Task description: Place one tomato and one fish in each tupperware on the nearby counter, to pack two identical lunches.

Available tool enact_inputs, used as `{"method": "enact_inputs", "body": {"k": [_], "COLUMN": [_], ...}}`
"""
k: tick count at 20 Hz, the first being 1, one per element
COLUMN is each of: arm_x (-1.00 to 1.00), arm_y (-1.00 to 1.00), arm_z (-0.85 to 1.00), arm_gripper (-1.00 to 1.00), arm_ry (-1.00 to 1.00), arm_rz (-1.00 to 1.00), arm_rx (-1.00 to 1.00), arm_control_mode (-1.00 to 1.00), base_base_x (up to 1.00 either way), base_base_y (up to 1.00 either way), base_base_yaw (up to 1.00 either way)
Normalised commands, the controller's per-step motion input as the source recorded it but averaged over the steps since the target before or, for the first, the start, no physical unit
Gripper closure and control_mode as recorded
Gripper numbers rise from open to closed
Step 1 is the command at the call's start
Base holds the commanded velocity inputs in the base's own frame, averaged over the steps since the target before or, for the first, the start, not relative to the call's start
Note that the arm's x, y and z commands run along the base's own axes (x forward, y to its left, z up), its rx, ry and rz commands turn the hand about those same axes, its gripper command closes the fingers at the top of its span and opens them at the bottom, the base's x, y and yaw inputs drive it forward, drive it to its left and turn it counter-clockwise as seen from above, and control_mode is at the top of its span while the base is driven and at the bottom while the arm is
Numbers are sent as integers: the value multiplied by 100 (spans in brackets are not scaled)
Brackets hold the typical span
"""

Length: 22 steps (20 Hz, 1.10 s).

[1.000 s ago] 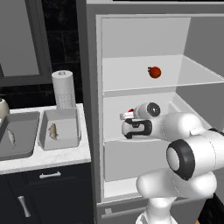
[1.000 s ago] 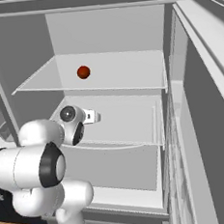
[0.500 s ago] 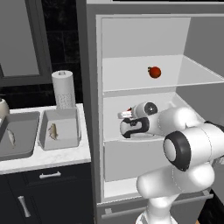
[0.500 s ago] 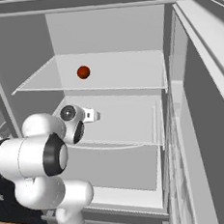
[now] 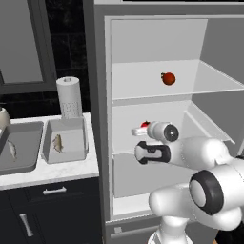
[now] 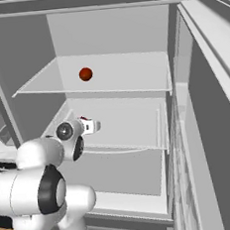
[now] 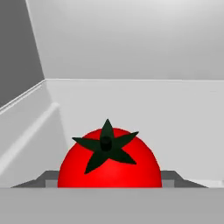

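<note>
On the fridge's middle shelf, my gripper (image 7: 110,179) is shut on a red tomato (image 7: 109,162) with a green stem; a dark fingertip presses each of its sides. From the left base view only a red sliver of that tomato (image 5: 145,125) shows at the gripper (image 5: 141,129). A second tomato (image 5: 168,78) rests on the upper shelf. On the counter (image 5: 52,170) to the left stand the lighter tupperware (image 5: 71,127), holding one fish (image 5: 57,143), and the darker tupperware (image 5: 26,136), holding another fish (image 5: 11,150).
A paper towel roll (image 5: 70,97) stands behind the lighter tray. The open fridge's side walls and upper shelf (image 6: 109,82) hem in the hand. The open fridge door (image 6: 213,127) is on the right. Dark cabinets (image 5: 47,209) sit under the counter.
The jaws have closed from wide open onto the tomato on the middle shelf. The arm's elbow has shifted slightly; the hand has shifted too.
</note>
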Motion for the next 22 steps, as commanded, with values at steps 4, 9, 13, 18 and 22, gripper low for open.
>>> {"method": "enact_inputs", "body": {"k": [4,9,13,18,22], "arm_x": [-92,-100,-100,-100,-98], "arm_y": [0,-7,-14,-26,-24], "arm_z": [28,93,98,75,62], "arm_gripper": [100,100,100,100,100], "arm_ry": [-24,-10,3,14,17], "arm_rz": [-2,-4,-7,-8,-5], "arm_rx": [0,0,0,0,0], "arm_control_mode": [-100,-100,-100,-100,-100], "base_base_x": [0,0,0,0,0], "base_base_y": [0,0,0,0,0], "base_base_yaw": [0,0,0,0,0]}}
